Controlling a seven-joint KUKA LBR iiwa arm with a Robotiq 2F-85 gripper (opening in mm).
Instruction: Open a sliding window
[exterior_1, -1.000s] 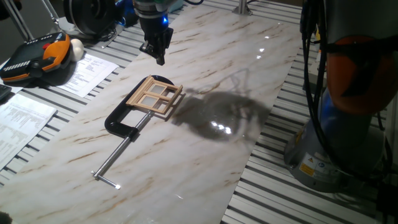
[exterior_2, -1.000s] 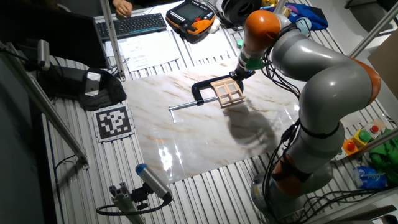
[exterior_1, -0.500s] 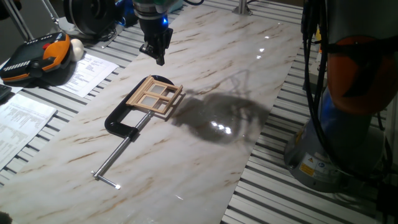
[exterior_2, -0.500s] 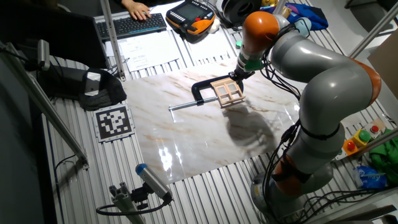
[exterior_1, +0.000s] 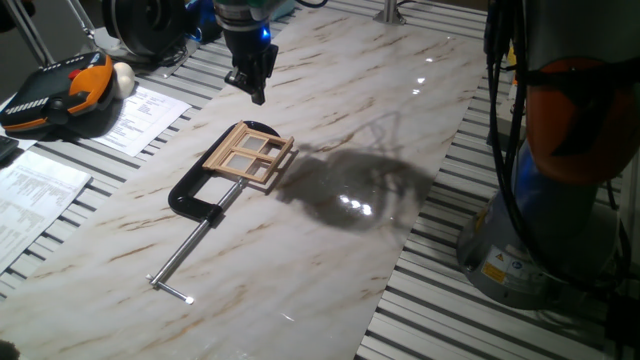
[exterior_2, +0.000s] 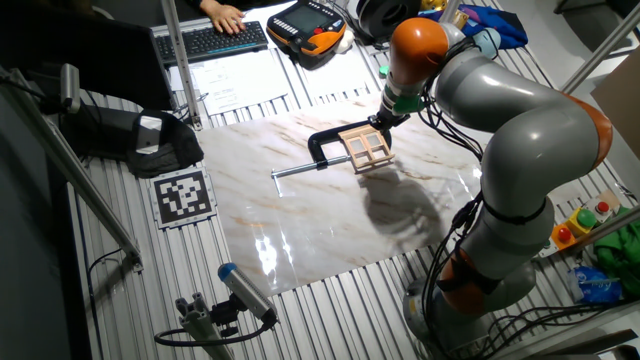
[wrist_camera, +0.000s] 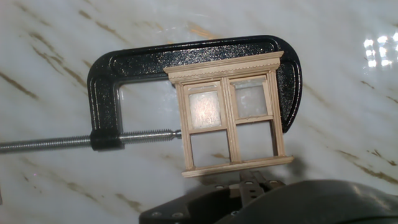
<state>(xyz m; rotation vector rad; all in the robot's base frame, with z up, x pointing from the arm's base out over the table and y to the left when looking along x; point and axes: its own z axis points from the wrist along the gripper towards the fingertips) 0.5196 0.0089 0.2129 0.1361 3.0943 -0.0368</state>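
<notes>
The sliding window (exterior_1: 248, 156) is a small light-tan wooden frame lying just above the marble tabletop (exterior_1: 330, 240). It is resting on a black C-clamp (exterior_1: 193, 196) with a steel screw rod. It also shows in the other fixed view (exterior_2: 365, 147) and in the hand view (wrist_camera: 230, 115), where the two upper panes look glazed and the two lower openings show marble. My gripper (exterior_1: 257, 92) hangs above the table, a little beyond the window's far end, apart from it, with its fingers together and nothing in them. In the hand view only its dark body (wrist_camera: 249, 196) shows at the bottom edge.
An orange-and-black teach pendant (exterior_1: 62, 88) and papers (exterior_1: 140, 112) lie left of the marble. The robot base (exterior_1: 565, 190) stands at the right. In the other fixed view, a keyboard (exterior_2: 215, 40) lies beyond the slab, and a black bag (exterior_2: 150, 140) and a QR tag (exterior_2: 183, 195) lie to the left of the slab.
</notes>
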